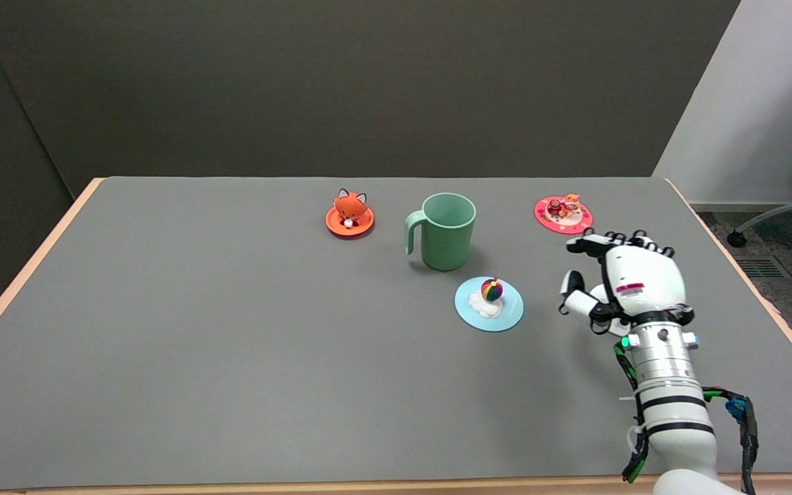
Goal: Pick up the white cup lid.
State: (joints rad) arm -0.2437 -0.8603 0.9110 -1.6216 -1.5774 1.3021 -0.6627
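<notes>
The right hand, black and white at the end of a white arm, is held over the right part of the grey table. Its back is turned toward the camera, its fingers are loosely curled forward and apart from the thumb, and part of a white lid is seen between them.

A white lid lies partly hidden under the hand, by the thumb. Another lid is a pale blue round cup lid topped with a white cloud-shaped knob and a small rainbow-striped ball, and it is not the task's thing. It lies flat on the table just to the left of the hand, at about the level of the thumb, with a clear strip of table between the two; it is not touched.

A mint-green plastic mug with its handle turned away from the hand stands upright beyond that lid, farther left and farther from the camera. A pink round lid bearing small red and orange figures lies just beyond the fingertips, slightly to their left; whether it is overlapped by them cannot be told. An orange round lid with a fox-shaped figure on top lies well apart, far to the left past the mug.
</notes>
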